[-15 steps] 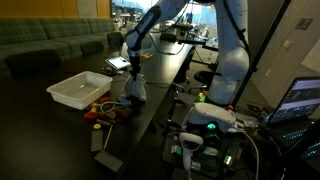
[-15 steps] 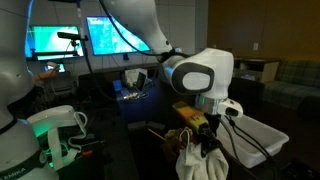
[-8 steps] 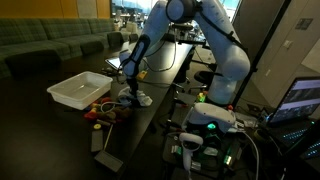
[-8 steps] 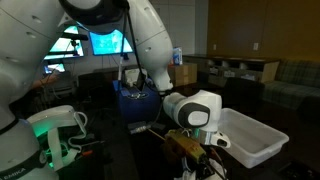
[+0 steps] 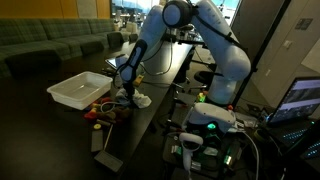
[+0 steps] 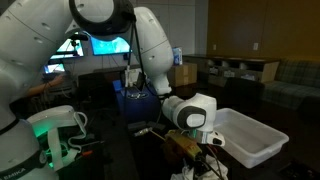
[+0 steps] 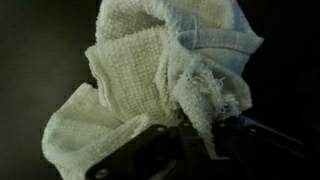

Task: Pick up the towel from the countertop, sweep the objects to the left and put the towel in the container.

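1. white-grey towel (image 7: 160,80) is being held, the gripper (image 7: 190,138) clamping down on its bunched folds.
2. arm is lowering: the towel, hanging clear a second ago, is now touching the countertop (image 5: 125,125).
3. objects (image 5: 100,110) are lying at 8 o'clock of the towel, container (image 5: 62,97) at 10 o'clock.
4. sweeping is likely beginning.

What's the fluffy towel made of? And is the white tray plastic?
The towel looks like soft woven cotton: it has a nubbly weave and frayed threads along one edge. The tray is probably plastic: plain white and smooth, with thin, stiff walls that keep their shape.
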Robot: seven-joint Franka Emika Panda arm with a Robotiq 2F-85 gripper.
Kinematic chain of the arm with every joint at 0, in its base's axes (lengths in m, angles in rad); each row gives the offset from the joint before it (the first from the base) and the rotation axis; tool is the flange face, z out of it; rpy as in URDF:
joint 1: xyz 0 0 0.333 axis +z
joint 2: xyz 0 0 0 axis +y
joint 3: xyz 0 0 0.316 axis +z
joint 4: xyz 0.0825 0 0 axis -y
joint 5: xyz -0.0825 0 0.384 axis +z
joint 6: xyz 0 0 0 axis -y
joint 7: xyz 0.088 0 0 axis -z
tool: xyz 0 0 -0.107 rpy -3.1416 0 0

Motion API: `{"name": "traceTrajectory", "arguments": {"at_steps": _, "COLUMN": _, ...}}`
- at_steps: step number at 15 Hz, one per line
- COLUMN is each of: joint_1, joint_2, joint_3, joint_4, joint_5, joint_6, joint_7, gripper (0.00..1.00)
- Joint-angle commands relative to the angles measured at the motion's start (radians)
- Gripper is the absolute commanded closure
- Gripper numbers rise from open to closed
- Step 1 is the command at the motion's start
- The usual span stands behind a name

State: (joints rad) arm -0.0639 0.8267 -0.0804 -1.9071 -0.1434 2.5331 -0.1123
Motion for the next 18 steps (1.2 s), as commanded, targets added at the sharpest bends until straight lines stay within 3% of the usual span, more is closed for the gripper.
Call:
{"name": "traceTrajectory", "arguments": {"at_steps": 1, "joint_1": 0.01, "joint_2": 0.049, "joint_3": 0.049, "joint_4": 0.038, "joint_5": 0.047, "joint_6": 0.02, "joint_7": 0.044, "gripper": 0.94}}
{"name": "traceTrajectory", "arguments": {"at_steps": 5, "joint_1": 0.085, "joint_2": 0.025, "joint_3": 0.065, "joint_4": 0.006, "joint_5": 0.083, "joint_6": 0.022, "joint_7": 0.184, "gripper": 0.94}}
{"name": "traceTrajectory", "arguments": {"at_steps": 13, "joint_1": 0.308, "joint_2": 0.029, "joint_3": 0.08, "joint_4": 0.021, "joint_5": 0.218, "joint_6": -0.014, "joint_7": 0.593, "gripper": 0.94}}
{"name": "traceTrajectory", "arguments": {"at_steps": 18, "joint_1": 0.372, "joint_2": 0.002, "joint_3": 0.169, "joint_4": -0.018, "joint_5": 0.313, "joint_6": 0.083, "joint_7": 0.623, "gripper": 0.94}}
